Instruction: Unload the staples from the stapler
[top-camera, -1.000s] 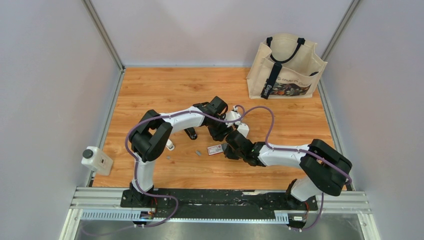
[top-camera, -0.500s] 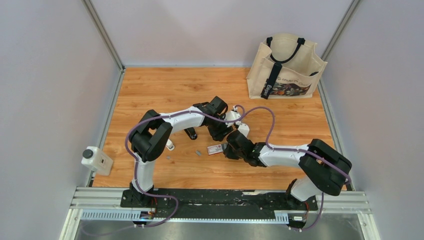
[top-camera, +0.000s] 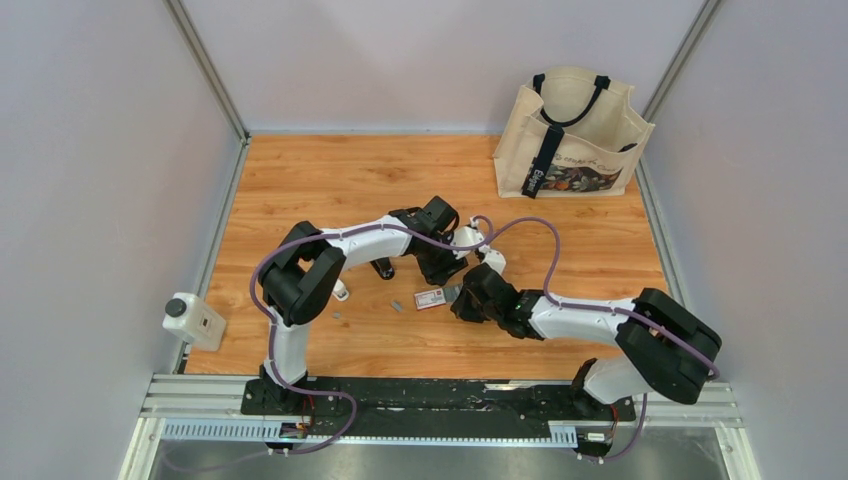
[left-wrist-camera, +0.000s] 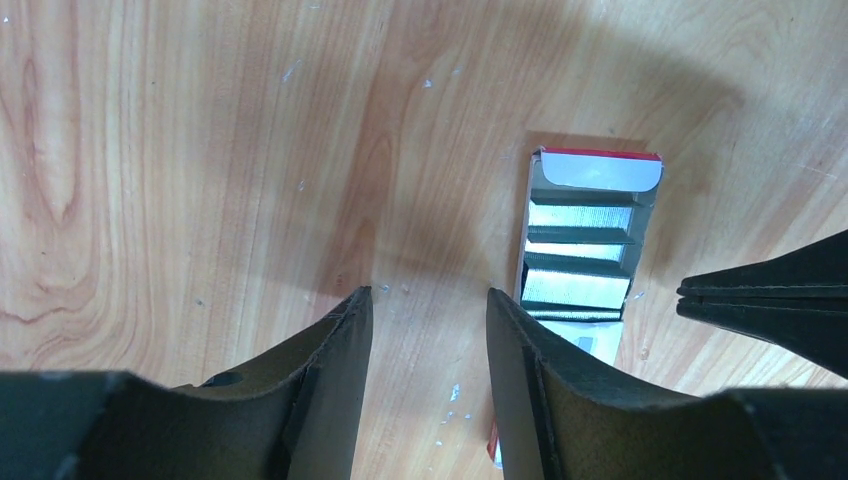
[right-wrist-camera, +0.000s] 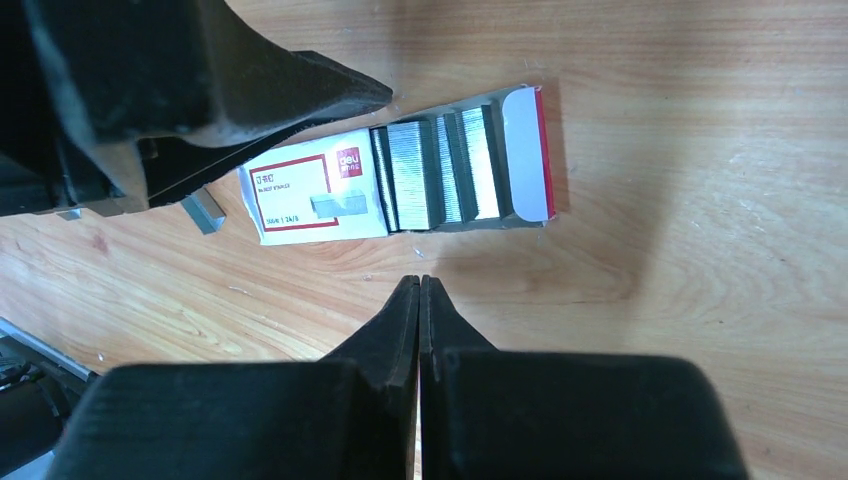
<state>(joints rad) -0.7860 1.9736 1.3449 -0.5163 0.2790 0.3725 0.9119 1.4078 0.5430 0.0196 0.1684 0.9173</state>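
Right wrist view: staples (right-wrist-camera: 203, 213) lie just beside the labelled end of the box (right-wrist-camera: 300, 195), toward 9 o'clock of my right gripper (right-wrist-camera: 420, 282), which is pressed together and empty; long axis 10-to-4, nearer my left gripper (left-wrist-camera: 428, 295), spread on nothing.

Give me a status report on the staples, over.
Left tool open, empty. Right tool shut, empty. Loose staples on table beside open staple box. Box lies between tools.

Box (top-camera: 430, 298) mid-table; staples (top-camera: 397, 305), likely, just left of it; bag (top-camera: 575, 130) behind, far right corner.
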